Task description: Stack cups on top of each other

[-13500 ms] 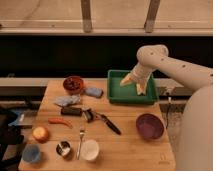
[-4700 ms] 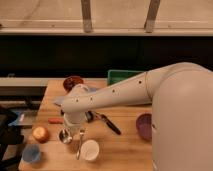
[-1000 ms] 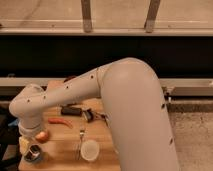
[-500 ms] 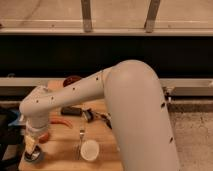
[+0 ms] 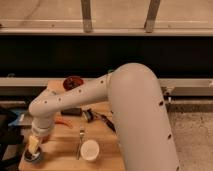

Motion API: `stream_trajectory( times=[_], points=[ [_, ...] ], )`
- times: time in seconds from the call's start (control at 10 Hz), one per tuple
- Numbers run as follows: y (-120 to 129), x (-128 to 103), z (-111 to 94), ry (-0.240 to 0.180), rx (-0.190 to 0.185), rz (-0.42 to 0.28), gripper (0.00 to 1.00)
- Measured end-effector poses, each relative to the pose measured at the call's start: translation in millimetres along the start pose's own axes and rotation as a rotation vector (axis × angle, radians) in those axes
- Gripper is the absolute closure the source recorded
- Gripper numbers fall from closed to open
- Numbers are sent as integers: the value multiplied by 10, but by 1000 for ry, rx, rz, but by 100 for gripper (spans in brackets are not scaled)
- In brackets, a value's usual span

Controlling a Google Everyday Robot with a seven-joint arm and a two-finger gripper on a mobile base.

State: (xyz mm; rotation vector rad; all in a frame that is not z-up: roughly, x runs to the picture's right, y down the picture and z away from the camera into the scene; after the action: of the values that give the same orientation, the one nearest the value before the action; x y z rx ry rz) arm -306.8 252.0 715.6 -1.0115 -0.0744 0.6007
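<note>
As the arm (image 5: 75,98) curls down, tool (image 5: 33,145) hangs over cup (image 5: 33,157)

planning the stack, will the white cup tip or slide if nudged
Likely light: the white cup is small and open-topped. Upright, it should slide rather than tip on the wooden table. The tool hangs at the table's near edge, apart from it.

No words, numbers or signs can be read here. The tool (image 5: 33,145) at the lower left of the frame shows no label. The white cup (image 5: 90,150) at the bottom middle is plain. So are the desk (image 5: 60,147) and the big white arm (image 5: 130,110).
</note>
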Motion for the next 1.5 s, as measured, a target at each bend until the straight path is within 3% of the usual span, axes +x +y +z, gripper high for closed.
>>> stream_trajectory(
  times=[0.2,0.3,0.9,1.2,1.5],
  points=[
    [-29,7,91,-3,-24,8,29],
    [-36,3,120,-3,-33,7,36],
    [21,-38,190,-10,-55,-18,95],
    [36,-32,139,-14,-44,-25,100],
    [1,-13,-99,0,9,-21,100]
  ],
)
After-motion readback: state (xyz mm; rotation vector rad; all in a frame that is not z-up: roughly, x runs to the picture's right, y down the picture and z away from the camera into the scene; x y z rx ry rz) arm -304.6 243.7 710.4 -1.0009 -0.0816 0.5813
